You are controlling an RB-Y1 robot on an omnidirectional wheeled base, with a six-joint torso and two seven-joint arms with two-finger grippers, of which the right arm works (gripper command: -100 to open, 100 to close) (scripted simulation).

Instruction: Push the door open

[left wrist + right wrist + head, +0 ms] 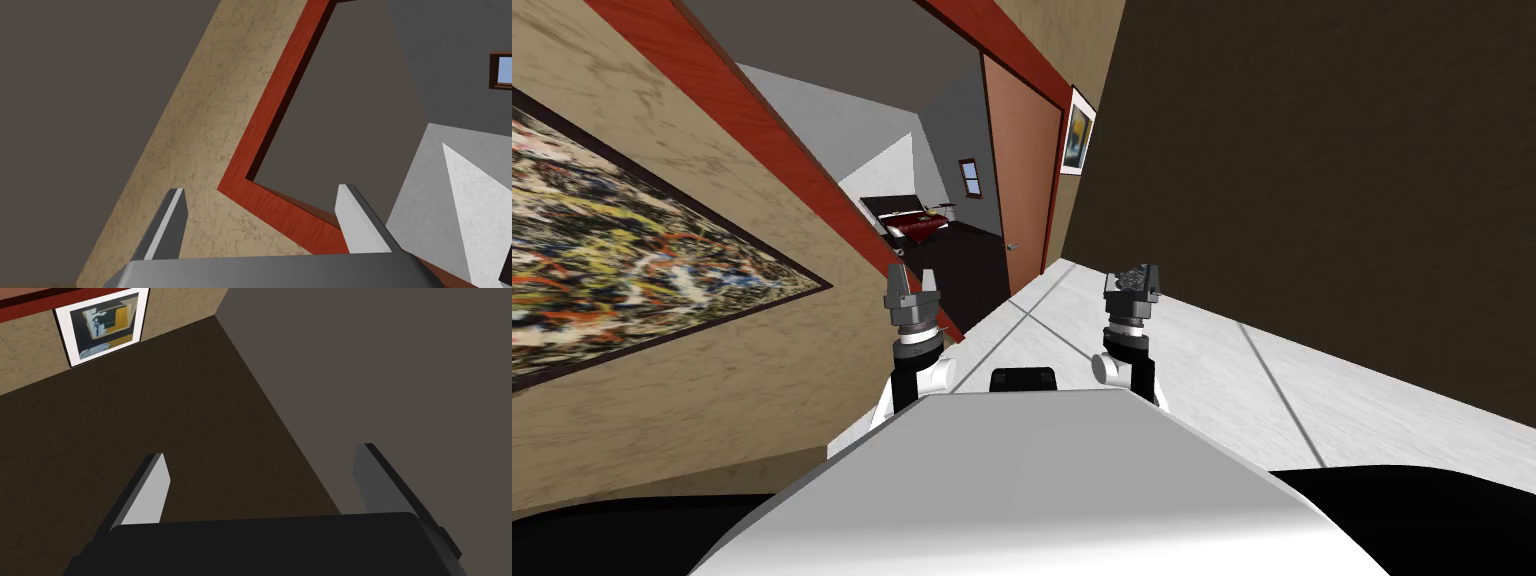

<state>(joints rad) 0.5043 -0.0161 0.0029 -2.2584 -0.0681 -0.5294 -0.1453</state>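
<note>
Door (1024,180) well beyond left tool (912,277)

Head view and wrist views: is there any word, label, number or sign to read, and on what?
None.
The large painting is abstract splatter with no letters.
The small framed picture shows yellow and grey shapes, no writing.
The door bears no sign or number.

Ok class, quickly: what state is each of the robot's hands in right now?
Left hand: open, holding nothing.
Right hand: open, holding nothing.
</note>
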